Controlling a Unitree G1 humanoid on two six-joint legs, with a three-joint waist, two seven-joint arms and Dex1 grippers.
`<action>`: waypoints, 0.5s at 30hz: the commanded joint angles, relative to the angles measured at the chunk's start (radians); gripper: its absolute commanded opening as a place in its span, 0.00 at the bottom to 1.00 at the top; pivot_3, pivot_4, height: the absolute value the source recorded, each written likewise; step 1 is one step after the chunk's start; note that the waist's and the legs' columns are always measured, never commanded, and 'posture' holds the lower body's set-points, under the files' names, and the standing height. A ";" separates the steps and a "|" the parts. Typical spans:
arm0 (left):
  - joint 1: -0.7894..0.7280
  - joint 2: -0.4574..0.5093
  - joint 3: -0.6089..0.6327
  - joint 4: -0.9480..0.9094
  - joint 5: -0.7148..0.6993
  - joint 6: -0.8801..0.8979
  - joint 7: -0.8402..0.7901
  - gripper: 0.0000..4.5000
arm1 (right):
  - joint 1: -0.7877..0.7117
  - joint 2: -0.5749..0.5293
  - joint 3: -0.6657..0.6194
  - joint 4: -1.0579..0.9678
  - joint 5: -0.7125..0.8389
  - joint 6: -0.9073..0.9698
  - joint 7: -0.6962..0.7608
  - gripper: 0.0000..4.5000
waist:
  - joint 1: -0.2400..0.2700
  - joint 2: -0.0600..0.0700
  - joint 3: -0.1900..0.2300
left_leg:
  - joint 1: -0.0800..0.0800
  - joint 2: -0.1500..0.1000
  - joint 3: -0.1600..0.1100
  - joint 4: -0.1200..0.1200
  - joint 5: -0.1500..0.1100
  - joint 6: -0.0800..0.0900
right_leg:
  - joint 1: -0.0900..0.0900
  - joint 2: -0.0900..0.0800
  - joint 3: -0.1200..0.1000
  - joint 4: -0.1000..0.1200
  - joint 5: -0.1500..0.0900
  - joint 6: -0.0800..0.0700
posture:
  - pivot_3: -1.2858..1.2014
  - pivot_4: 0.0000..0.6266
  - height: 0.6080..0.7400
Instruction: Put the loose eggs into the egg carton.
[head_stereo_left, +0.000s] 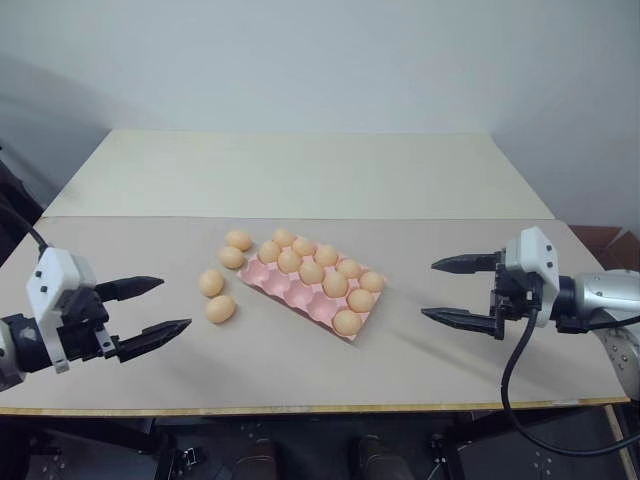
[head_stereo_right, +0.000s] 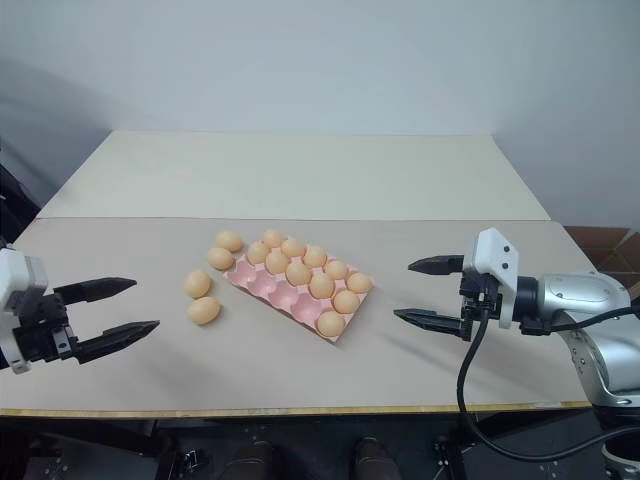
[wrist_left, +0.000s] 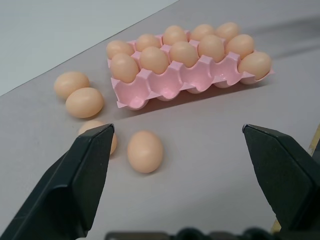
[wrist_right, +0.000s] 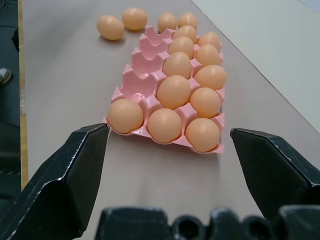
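Left eye view: your egg carton (head_stereo_left: 300, 297) holds eleven eggs; four cups wait. Four loose eggs (head_stereo_left: 220, 308) remain on the surface (head_stereo_left: 120, 250). Both claws, left (head_stereo_left: 148, 308) and right (head_stereo_left: 455, 291), are spread, empty.

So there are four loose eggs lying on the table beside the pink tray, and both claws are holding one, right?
Not quite. The four loose eggs do lie beside the pink tray, but the left eye view shows the left claw and right claw open and empty.

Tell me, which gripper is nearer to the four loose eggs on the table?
Left. The left gripper hovers open just beside the loose eggs, on their outer side. The right gripper hovers open beyond the egg carton, on its far side from them.
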 joint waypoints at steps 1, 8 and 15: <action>-0.015 0.006 0.037 -0.010 -0.030 0.000 -0.005 1.00 | -0.008 -0.004 -0.028 -0.013 0.004 -0.024 0.008 1.00 | 0.000 0.000 0.000 | 0.000 0.000 0.000 0.000 0.000 0.000 | 0.000 0.000 0.000 0.000 0.000 0.000 | 0.52 0.24 1.00; 0.011 0.026 0.036 -0.014 -0.015 -0.001 -0.021 1.00 | -0.008 -0.006 -0.030 -0.014 0.007 -0.023 0.011 1.00 | 0.000 0.000 0.000 | 0.000 0.000 0.000 0.000 0.000 0.000 | 0.000 0.000 0.000 0.000 0.000 0.000 | 0.52 0.24 1.00; -0.011 0.030 0.008 -0.009 -0.010 -0.009 -0.031 1.00 | -0.031 -0.012 -0.022 0.004 0.003 -0.023 0.031 1.00 | 0.000 0.000 0.000 | 0.000 0.000 0.000 0.000 0.000 0.000 | 0.000 0.000 0.000 0.000 0.000 0.000 | 0.52 0.24 1.00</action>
